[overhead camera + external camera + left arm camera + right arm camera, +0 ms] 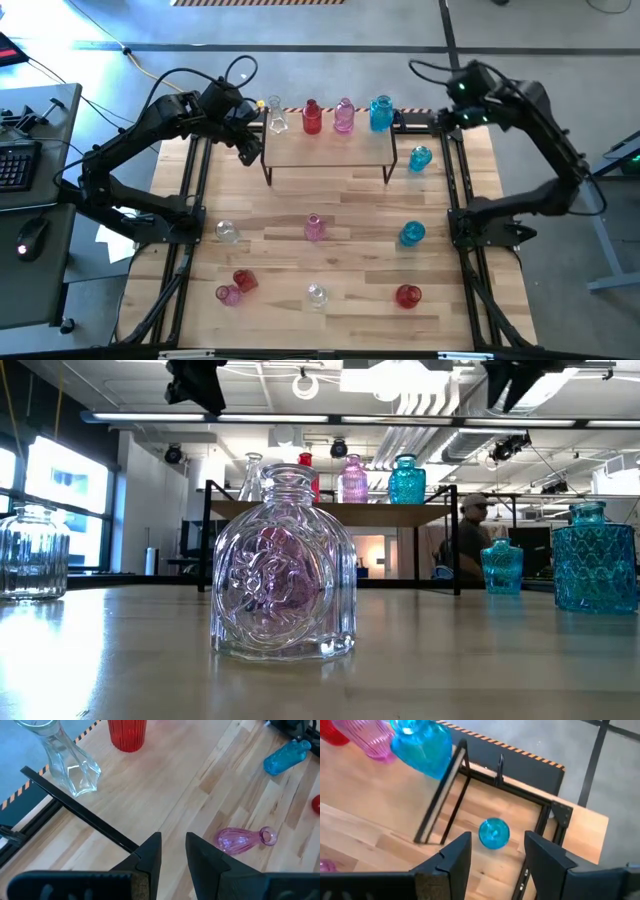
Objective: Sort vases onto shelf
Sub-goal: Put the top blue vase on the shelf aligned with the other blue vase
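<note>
The shelf (330, 150) stands at the table's far middle. On it stand a clear vase (275, 118), a red vase (311, 117), a pink vase (344, 116) and a blue vase (381, 113) in a row. Several more vases rest on their bases on the table, among them a blue one (420, 158) by the shelf's right end. My left gripper (247, 148) hovers at the shelf's left end, open by a narrow gap (172, 840), with nothing in it. My right gripper (441, 119) hangs beyond the shelf's right end, open (497, 836), above that blue vase (494, 833).
On the table's near half stand a clear vase (227, 232), a pink one (314, 228), a blue one (412, 234), red ones (243, 281) (407, 296), another pink (228, 294) and another clear (285, 565). Black frame rails (195, 200) run along both table sides. A person (470, 545) stands behind the table.
</note>
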You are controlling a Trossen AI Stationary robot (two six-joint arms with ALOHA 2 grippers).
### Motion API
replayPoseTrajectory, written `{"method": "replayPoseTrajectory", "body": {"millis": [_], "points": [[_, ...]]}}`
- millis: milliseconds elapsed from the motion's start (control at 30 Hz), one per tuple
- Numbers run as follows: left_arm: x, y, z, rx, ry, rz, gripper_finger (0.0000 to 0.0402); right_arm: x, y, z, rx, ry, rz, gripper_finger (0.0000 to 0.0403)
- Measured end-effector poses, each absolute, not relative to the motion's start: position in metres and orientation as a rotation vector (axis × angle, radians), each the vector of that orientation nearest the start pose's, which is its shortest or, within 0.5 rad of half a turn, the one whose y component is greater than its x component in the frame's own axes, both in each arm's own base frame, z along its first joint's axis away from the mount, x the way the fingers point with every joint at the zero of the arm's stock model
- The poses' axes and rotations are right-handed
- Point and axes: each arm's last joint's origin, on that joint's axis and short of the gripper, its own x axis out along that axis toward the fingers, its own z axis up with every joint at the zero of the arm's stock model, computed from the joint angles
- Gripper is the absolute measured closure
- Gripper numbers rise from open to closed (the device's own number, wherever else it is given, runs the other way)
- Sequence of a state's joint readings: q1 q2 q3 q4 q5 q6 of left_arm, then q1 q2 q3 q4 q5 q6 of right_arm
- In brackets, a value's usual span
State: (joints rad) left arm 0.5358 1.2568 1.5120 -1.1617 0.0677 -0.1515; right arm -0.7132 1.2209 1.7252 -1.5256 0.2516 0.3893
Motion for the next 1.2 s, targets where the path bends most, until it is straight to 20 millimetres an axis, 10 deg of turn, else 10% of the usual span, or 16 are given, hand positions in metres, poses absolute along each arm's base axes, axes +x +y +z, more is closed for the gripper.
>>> {"method": "replayPoseTrajectory", "body": {"millis": [433,1200], "points": [[0.191,0.111,0.399,-0.437,0.826,0.516,0.0321,0.094,-0.091,0.392,0.646,0.833,-1.12,0.0238],[0.191,0.111,0.399,-0.453,0.823,0.524,0.0321,0.11,-0.123,0.296,0.757,0.815,-1.24,0.0238]]}}
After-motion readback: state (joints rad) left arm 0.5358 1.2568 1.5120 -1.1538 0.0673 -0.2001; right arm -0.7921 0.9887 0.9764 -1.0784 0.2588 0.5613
